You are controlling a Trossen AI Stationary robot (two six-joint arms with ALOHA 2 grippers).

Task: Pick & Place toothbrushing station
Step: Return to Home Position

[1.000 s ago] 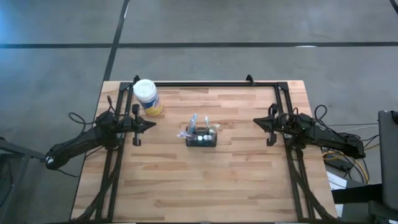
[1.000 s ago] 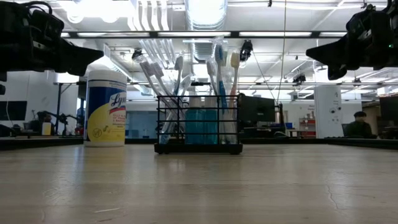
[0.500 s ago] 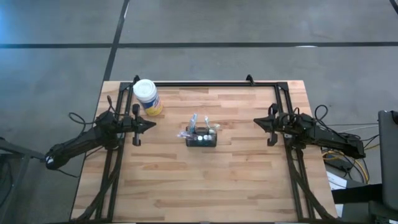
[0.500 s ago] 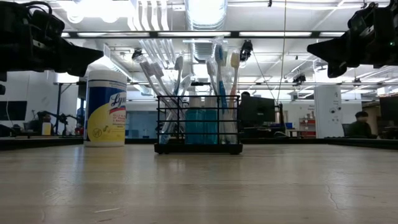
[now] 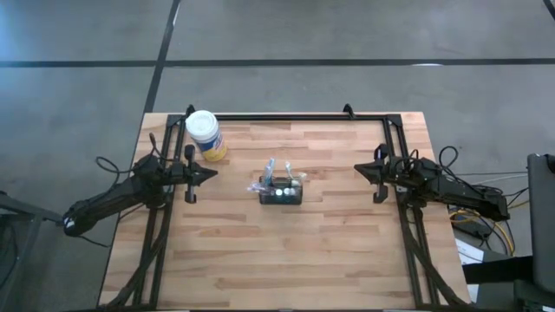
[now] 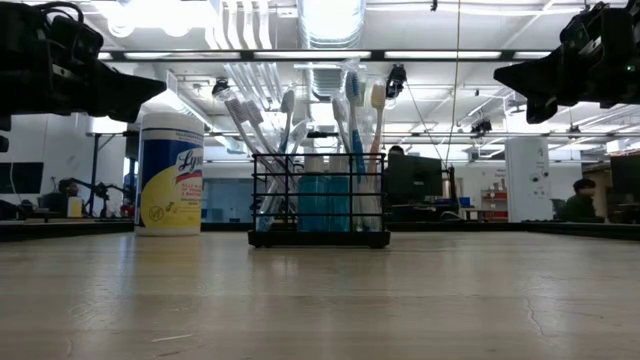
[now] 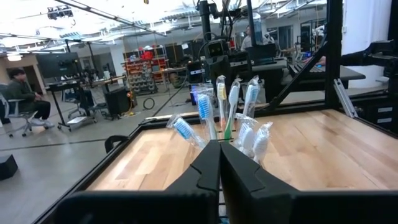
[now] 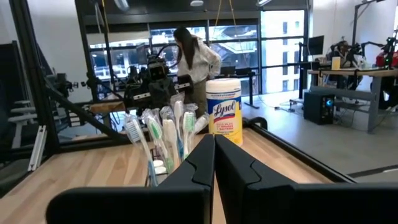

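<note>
The toothbrushing station [image 5: 282, 192] stands mid-table, packed with toothbrushes [image 6: 352, 100] (top-heavy, probably). The left gripper [image 5: 211, 172] and right gripper [image 5: 359, 171] hover either side, fingers pressed together, empty; a stray inward swing could topple it.

Only canister [image 5: 205, 134] and mesh holder [image 5: 282, 192] obstruct the table [image 5: 286, 260].

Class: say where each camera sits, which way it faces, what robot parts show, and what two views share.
High: overhead, looking down; left arm and right arm flank the small black mesh holder box.
Low: table level, looking across; arms at top corners.
Left wrist: behind shut left gripper, facing the box.
Right wrist: behind shut right gripper, facing it.
Shared: both wrists see the toothbrushes.
</note>
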